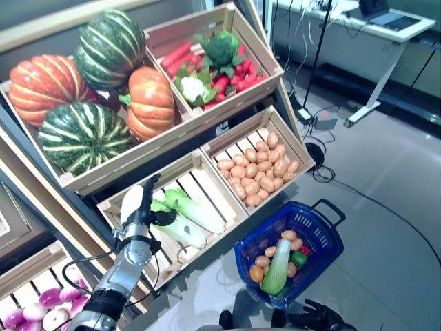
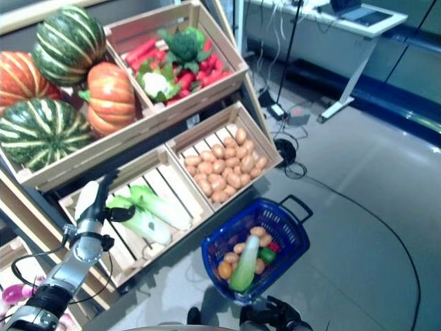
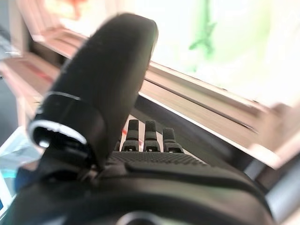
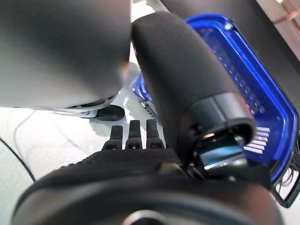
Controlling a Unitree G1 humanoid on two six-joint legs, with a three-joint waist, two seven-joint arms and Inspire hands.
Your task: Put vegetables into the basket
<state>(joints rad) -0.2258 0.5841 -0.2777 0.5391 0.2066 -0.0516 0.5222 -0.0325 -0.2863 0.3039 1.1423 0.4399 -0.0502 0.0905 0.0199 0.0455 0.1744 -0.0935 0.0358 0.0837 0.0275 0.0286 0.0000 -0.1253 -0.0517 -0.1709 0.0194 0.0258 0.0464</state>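
Long pale-green leafy vegetables (image 1: 195, 210) lie in the lower left wooden crate (image 1: 213, 181) of the stand. My left hand (image 1: 140, 204) reaches into that crate from below, beside the leafy end of one vegetable (image 1: 180, 232); its fingers (image 3: 145, 136) stretch forward and hold nothing. The blue basket (image 1: 325, 233) stands on the floor under the potato crate. It holds one leafy vegetable (image 1: 278, 267), some potatoes and a green pepper. My right hand (image 1: 313, 318) hangs low by the basket's near side, fingers (image 4: 133, 136) relaxed and empty, with the basket's rim (image 4: 255, 79) just past it.
Pumpkins (image 1: 83, 89) fill the upper left crate; carrots, broccoli and cauliflower (image 1: 210, 65) the upper right. Potatoes (image 1: 258, 169) fill the lower right crate. Purple-white bulbs (image 1: 41, 307) sit in a crate at the lower left. A desk (image 1: 358, 31) and floor cables stand beyond.
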